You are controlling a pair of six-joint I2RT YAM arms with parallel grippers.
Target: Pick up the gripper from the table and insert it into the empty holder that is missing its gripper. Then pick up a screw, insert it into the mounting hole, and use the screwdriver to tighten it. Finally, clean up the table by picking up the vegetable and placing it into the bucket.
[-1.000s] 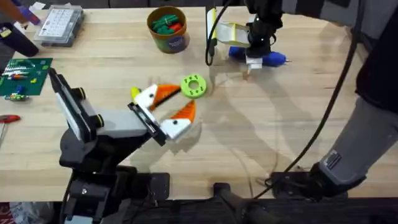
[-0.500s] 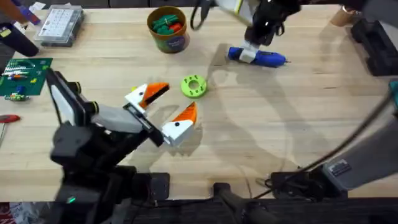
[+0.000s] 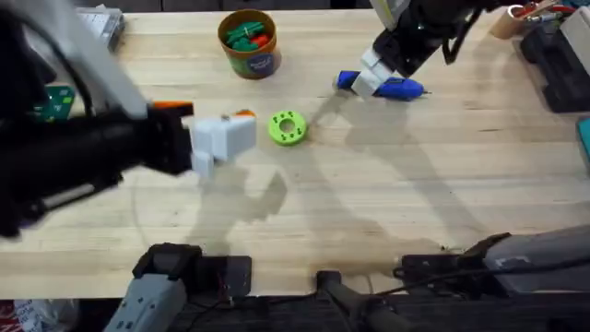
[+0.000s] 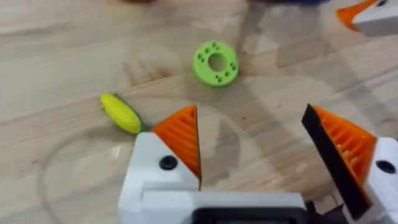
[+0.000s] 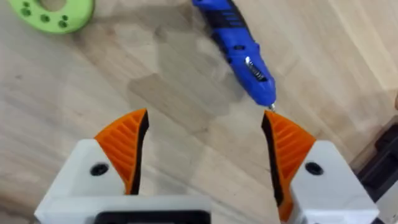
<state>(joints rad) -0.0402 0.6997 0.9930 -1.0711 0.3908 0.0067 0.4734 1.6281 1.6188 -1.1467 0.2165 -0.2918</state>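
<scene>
The blue screwdriver (image 3: 395, 88) lies on the far right part of the table, also seen as the screwdriver (image 5: 239, 46) just ahead of my open right gripper (image 5: 205, 146). From above, the right gripper (image 3: 366, 80) hovers over the tool's left end. My left gripper (image 4: 255, 134) is open and empty above the wood. A small yellow vegetable (image 4: 121, 113) lies beside its left finger (image 4: 180, 134), and a green ring (image 4: 215, 62) sits ahead. From above, the left gripper (image 3: 221, 127) hangs left of the green ring (image 3: 287, 128). The orange-brown bucket (image 3: 249, 57) holds green pieces. The loose gripper, holder and screw are out of view.
A clear compartment box (image 3: 103, 20) and a green circuit board (image 3: 57, 100) sit at the far left. Dark equipment (image 3: 553, 55) stands at the far right edge. My left arm (image 3: 83, 161) looms large and blurred over the left half of the table.
My left arm has risen close under the camera and its gripper has shifted left and away from the ring. The right gripper has drifted slightly right over the screwdriver, which has not moved.
</scene>
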